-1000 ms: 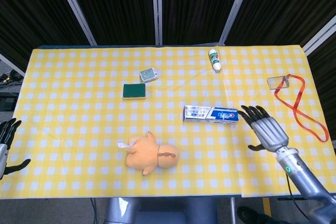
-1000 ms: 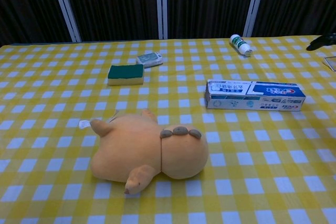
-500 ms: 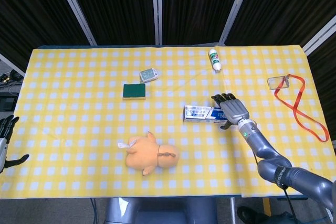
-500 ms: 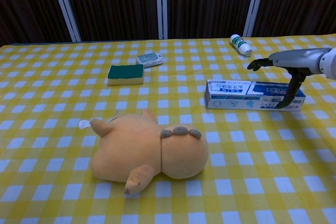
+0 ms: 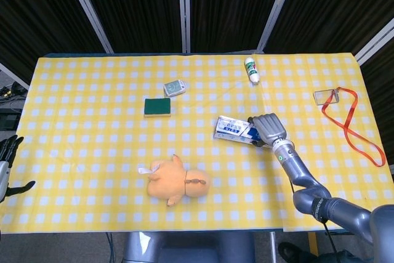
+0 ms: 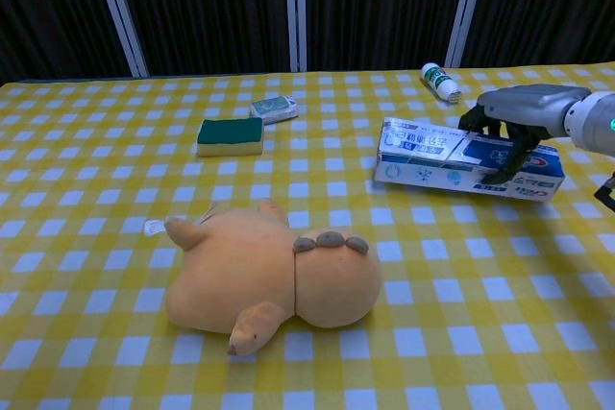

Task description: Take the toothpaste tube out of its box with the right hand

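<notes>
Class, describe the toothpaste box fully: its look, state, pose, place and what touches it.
The toothpaste box is a long, narrow carton, apparently cardboard, white and blue with printed lettering and a little red near its right end. Its visible left end looks closed, with no tube showing. It lies lengthwise on the yellow checked tablecloth, right of centre, its left end tilted slightly up. The right hand grips it from above near its right end, with the thumb over the front face and the fingers behind. Nothing else touches it.

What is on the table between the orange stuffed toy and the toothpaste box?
Nothing: only bare yellow checked tablecloth lies between the orange plush toy and the blue-and-white toothpaste box, seen in both views.
</notes>
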### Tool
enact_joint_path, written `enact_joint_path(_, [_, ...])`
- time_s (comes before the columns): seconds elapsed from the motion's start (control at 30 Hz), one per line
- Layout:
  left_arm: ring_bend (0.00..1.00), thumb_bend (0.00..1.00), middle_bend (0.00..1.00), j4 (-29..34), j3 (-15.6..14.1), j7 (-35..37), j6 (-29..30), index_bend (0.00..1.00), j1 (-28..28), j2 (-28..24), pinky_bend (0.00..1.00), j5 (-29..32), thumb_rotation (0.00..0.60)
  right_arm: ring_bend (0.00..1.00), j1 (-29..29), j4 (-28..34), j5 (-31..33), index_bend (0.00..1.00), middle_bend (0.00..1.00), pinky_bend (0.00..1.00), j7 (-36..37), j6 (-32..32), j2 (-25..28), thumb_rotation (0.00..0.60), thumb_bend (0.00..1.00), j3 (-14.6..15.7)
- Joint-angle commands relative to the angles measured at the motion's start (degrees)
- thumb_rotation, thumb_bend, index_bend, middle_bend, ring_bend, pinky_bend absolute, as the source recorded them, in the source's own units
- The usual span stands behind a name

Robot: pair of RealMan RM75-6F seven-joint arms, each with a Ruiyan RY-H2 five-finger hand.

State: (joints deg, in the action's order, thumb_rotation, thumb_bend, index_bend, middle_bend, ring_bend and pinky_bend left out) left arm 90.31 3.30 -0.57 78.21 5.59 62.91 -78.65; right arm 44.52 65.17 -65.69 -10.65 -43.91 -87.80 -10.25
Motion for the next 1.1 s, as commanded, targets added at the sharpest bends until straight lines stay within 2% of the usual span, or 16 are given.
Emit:
enact_joint_path(0.03, [0.00,0.00,0.00,0.22,-0.08,0.14,0.20,0.00,-0.02,-0.12,0.00,-0.26,0.600,0.47,-1.27,5.62,-5.07,0.53,0.58,0.53,0.07,-4.71,5.02,0.600,0.41,0.74])
enact_joint_path(0.17, [0.00,0.00,0.00,0.72,-0.29,0.40,0.60,0.00,-0.07,-0.34,0.00,-0.94,0.600,0.47,-2.28,12.45,-10.90,0.53,0.57,0.53,-4.19,-10.58,11.18,0.600,0.43,1.66])
enact_joint_path(0.27, [0.00,0.00,0.00,1.10,-0.46,0.52,0.89,0.00,-0.11,-0.49,0.00,-1.44,0.600,0.47,-2.65,16.38,-15.55,0.53,0.57,0.53,-10.69,-14.66,15.46,0.600,0.44,2.53])
enact_joint_path(0.37, [0.00,0.00,0.00,1.42,-0.58,0.76,1.20,0.00,-0.18,-0.67,0.00,-1.85,0.600,0.47,-2.66,19.81,-20.40,0.51,0.56,0.53,-20.94,-18.13,19.94,0.600,0.44,3.22])
enact_joint_path(0.4, [0.00,0.00,0.00,1.61,-0.62,1.02,1.47,0.00,-0.28,-0.81,0.00,-2.07,0.600,0.47,-2.32,19.98,-24.56,0.51,0.55,0.53,-29.91,-20.62,22.22,0.600,0.44,3.51])
enact_joint_path(0.53, [0.00,0.00,0.00,1.86,-0.90,1.98,1.93,0.00,-0.58,-1.29,0.00,-2.59,0.600,0.47,-2.75,21.88,-27.44,0.51,0.55,0.53,-45.31,-22.56,24.07,0.600,0.44,3.39])
enact_joint_path(0.77, [0.00,0.00,0.00,1.93,-1.04,3.23,2.51,0.00,-0.97,-1.88,0.00,-2.86,0.600,0.47,-2.71,23.83,-30.51,0.51,0.54,0.52,-57.19,-21.55,25.14,0.600,0.46,4.12])
enact_joint_path(0.97, [0.00,0.00,0.00,1.77,-1.12,3.53,2.39,0.00,-1.04,-2.00,0.00,-2.70,0.600,0.46,-1.86,26.49,-33.59,0.49,0.51,0.42,-62.69,-20.88,26.76,0.600,0.46,3.75])
enact_joint_path(1.1, [0.00,0.00,0.00,1.59,-1.11,3.48,2.09,0.00,-0.94,-1.88,0.00,-2.48,0.600,0.43,-0.78,29.33,-34.11,0.48,0.49,0.38,-65.37,-19.59,29.70,0.600,0.46,2.15])
